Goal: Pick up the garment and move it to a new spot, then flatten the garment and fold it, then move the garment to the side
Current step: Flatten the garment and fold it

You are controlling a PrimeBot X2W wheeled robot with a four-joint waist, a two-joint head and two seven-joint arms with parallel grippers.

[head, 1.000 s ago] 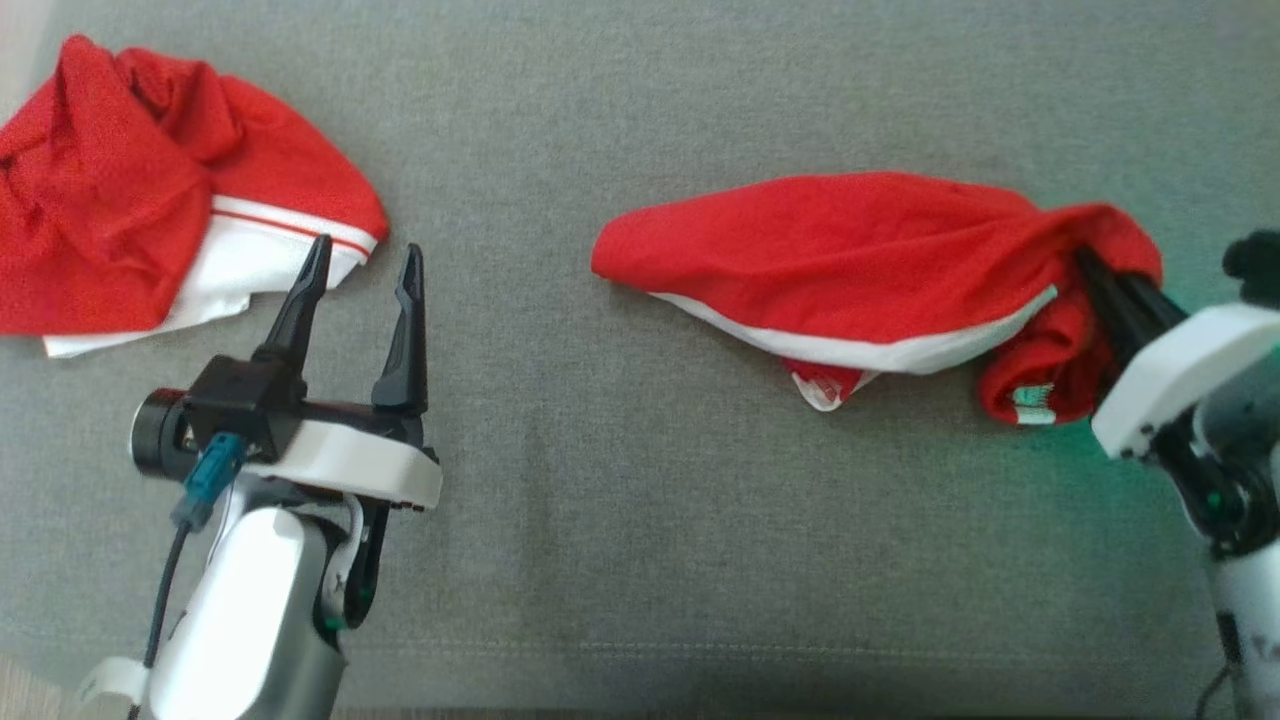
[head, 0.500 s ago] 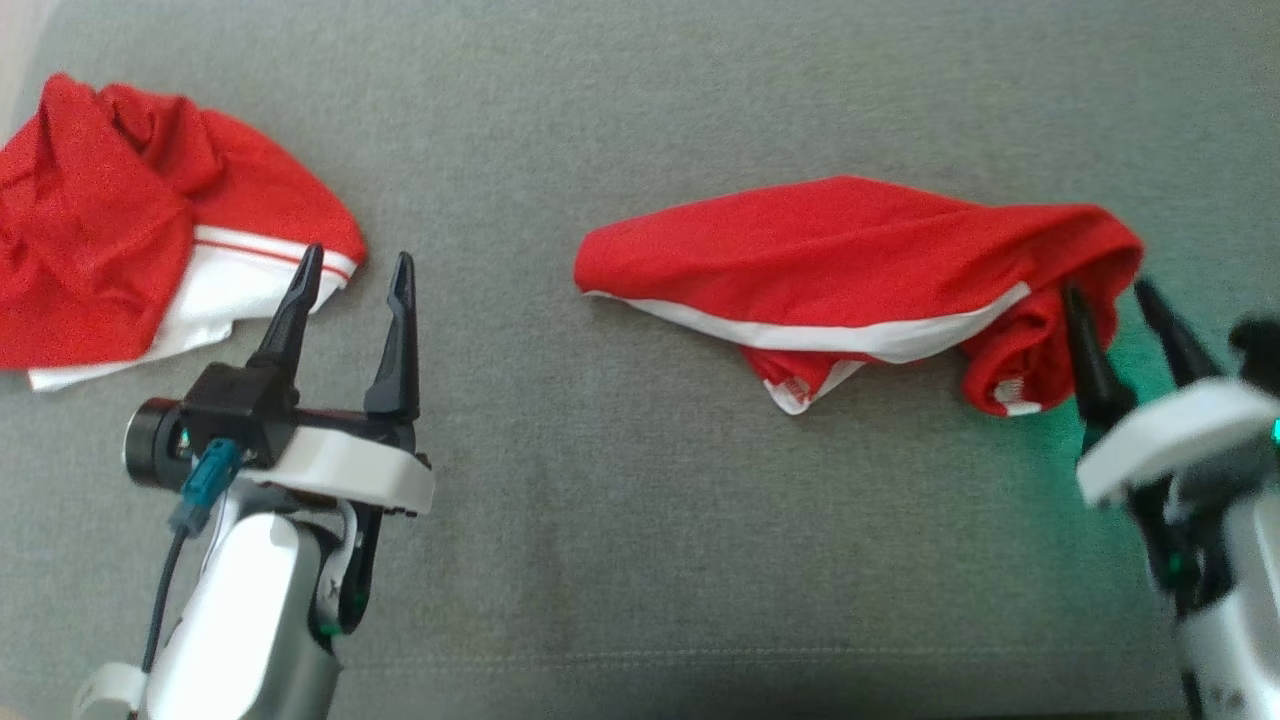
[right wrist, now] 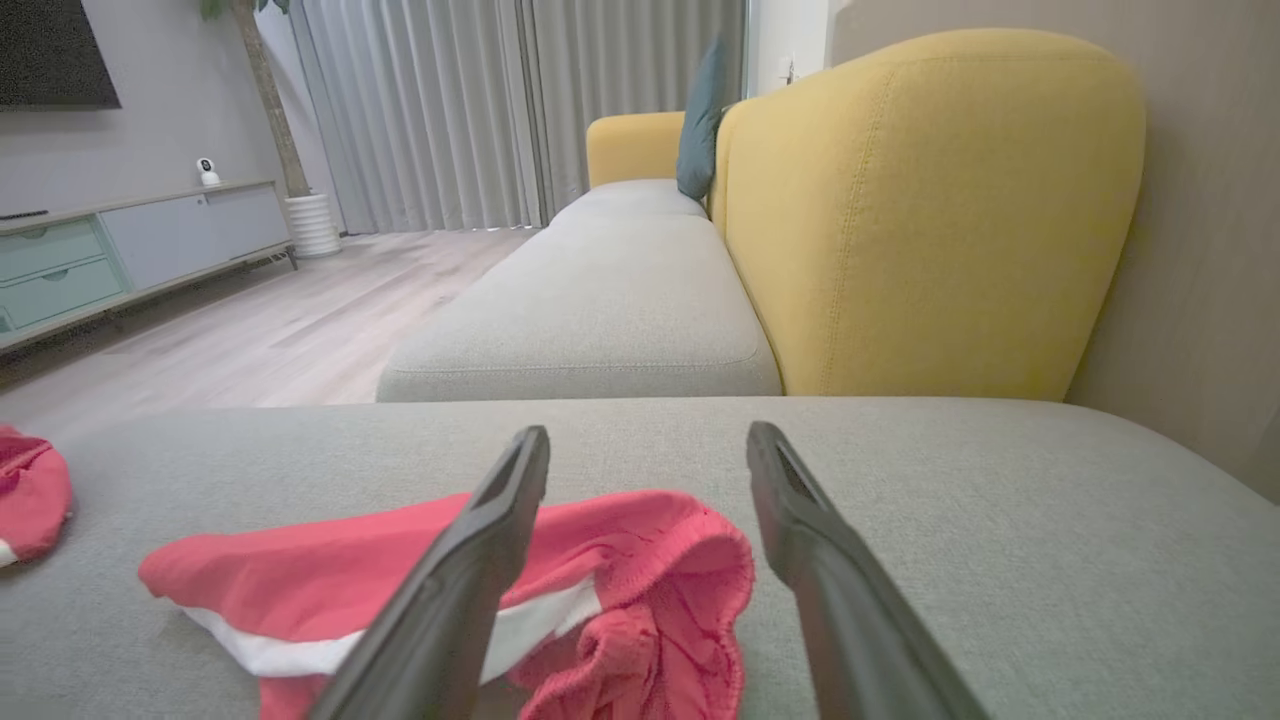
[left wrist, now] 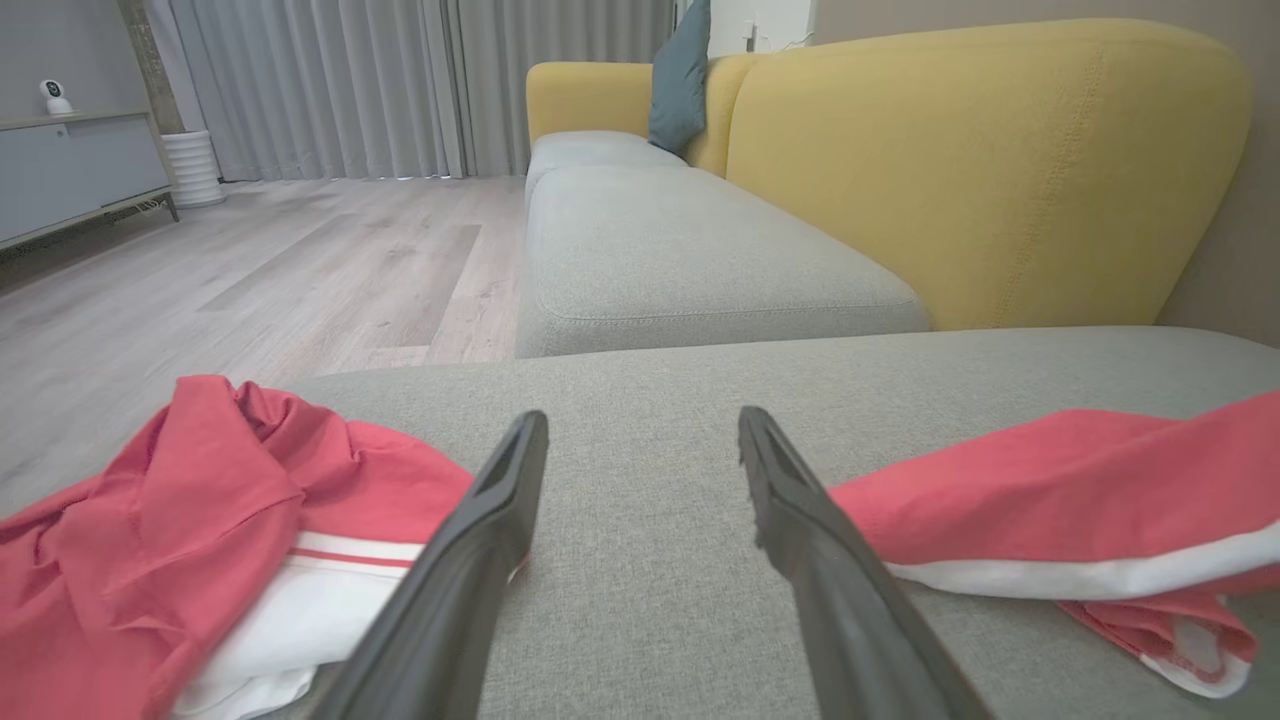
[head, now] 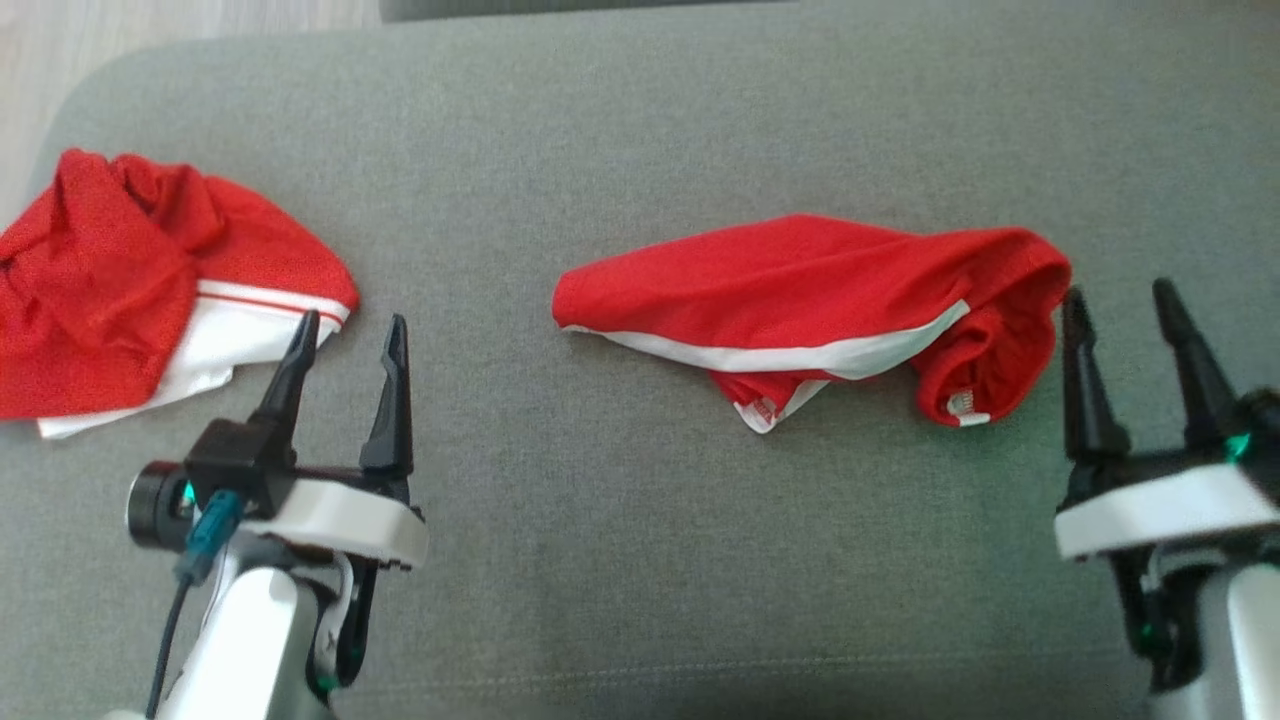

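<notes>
A red garment with a white band lies bunched in a long heap on the grey cushion, right of centre. It also lies low in the right wrist view as the garment. My right gripper stands open just right of its bunched end, apart from the cloth. My left gripper is open too, holding nothing, near the white edge of a second red and white garment at the far left. In the left wrist view both cloths flank the left gripper.
The grey cushion's rounded far-left corner drops to a pale wood floor. A yellow sofa back and another grey seat lie beyond the cushion. A low cabinet stands across the floor.
My right gripper was shut on the garment's right end, then let go and drew back to the right and up. The cloth has settled on the cushion. The head camera has tilted, shifting the whole picture downward.
</notes>
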